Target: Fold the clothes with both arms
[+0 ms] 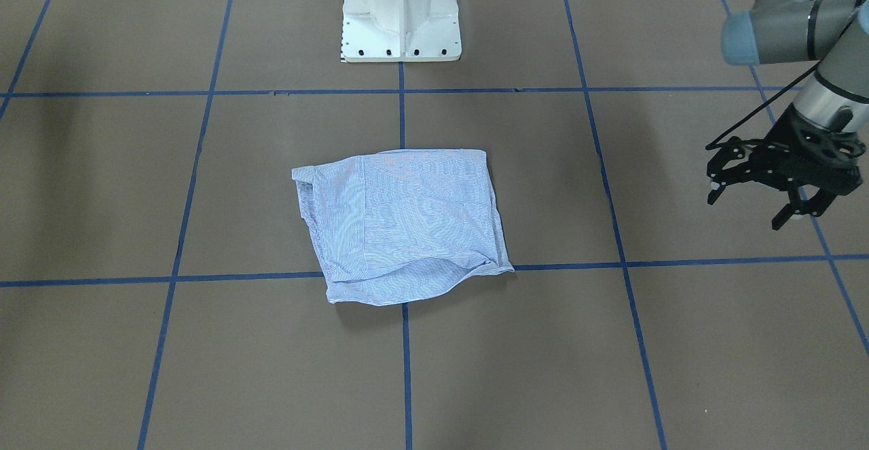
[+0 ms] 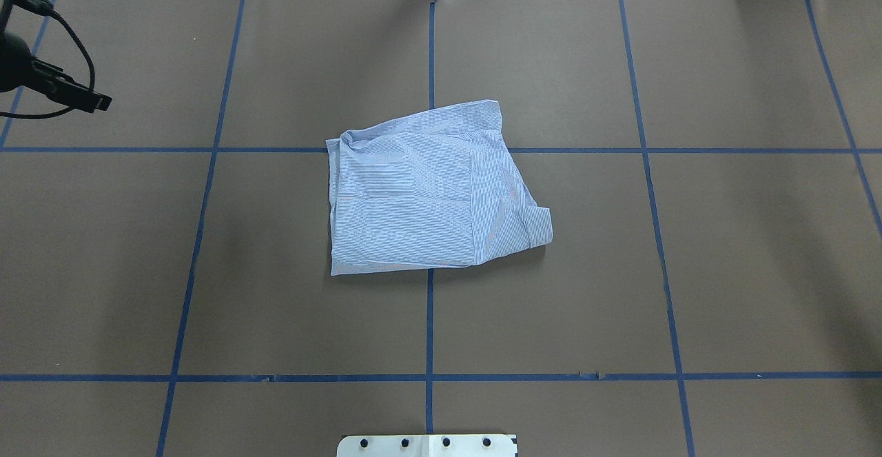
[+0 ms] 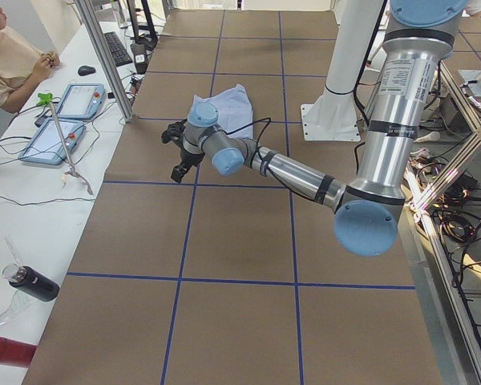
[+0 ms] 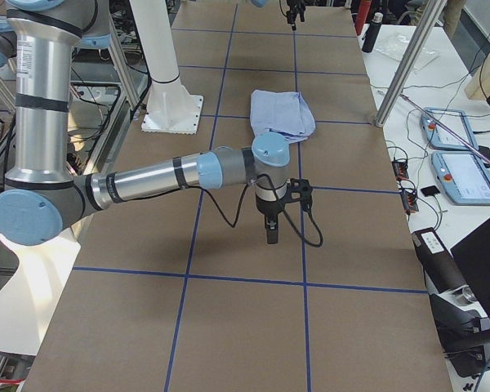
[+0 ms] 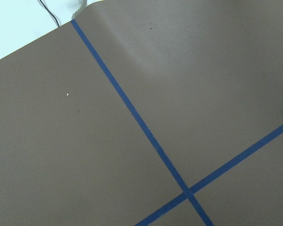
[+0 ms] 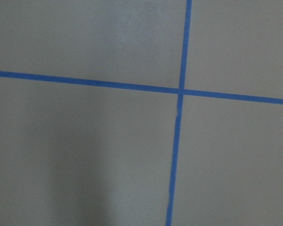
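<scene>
I judge the folding almost done. On the brown, blue-taped tabletop (image 1: 204, 368) the striped shirt (image 1: 407, 226) lies in a rough folded square, well apart from both pincers. My left pincer (image 1: 747, 207) hangs spread and empty. The right pincer (image 4: 271, 229) is spread too. Next I'd flatten the shirt's bulging edge. Teach pendants (image 4: 467, 176) sit on the desk beyond the right pincer.

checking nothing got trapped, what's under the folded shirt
The shirt lies on the brown table, over a crossing of blue tape lines. The crossing itself, and anything else beneath the cloth, is covered and cannot be seen.
</scene>
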Controlling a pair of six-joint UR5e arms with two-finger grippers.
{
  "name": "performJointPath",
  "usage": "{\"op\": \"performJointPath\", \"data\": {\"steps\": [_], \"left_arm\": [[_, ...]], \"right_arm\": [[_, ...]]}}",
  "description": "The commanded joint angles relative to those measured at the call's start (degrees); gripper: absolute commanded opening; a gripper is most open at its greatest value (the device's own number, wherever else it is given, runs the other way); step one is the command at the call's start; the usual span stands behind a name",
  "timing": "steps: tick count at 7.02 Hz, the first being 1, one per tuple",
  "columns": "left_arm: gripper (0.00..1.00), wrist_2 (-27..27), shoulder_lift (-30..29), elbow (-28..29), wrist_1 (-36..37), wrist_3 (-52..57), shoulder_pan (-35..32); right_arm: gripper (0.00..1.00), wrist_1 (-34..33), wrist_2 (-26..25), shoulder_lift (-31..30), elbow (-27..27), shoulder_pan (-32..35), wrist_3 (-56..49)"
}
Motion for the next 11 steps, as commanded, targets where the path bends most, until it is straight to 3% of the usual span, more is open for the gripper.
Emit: {"op": "performJointPath", "data": {"steps": [1,2,3,4,5,7,11], "left_arm": [[1.00,-7.56,6.76,-0.30,0.65,0.14,-9.23],[1.00,-7.92,10.02,0.05,1.78,3.10,-13.10],[1.00,-8.02,13.01,1.01,3.01,13.22,-15.92],[1.00,-8.02,14.87,0.93,8.24,18.81,-17.26],[1.00,-7.58,15.06,1.02,15.95,21.30,-17.27],[1.00,-8.28,17.34,0.50,18.04,22.37,-17.27],[1.00,-10.03,21.01,-2.83,23.76,27.09,-23.58]], "right_arm": [[1.00,0.17,1.25,-7.39,0.36,5.34,-8.01],[1.00,0.18,1.86,-7.60,-0.16,5.43,-7.66],[1.00,0.18,1.87,-7.42,-0.17,5.44,-7.57],[1.00,0.18,1.87,-7.42,-0.17,5.44,-7.40],[1.00,0.18,1.87,-7.42,-0.17,5.44,-7.40],[1.00,0.18,1.87,-7.42,-0.08,5.44,-7.31],[1.00,0.18,1.87,-7.42,0.01,5.44,-7.31]]}}
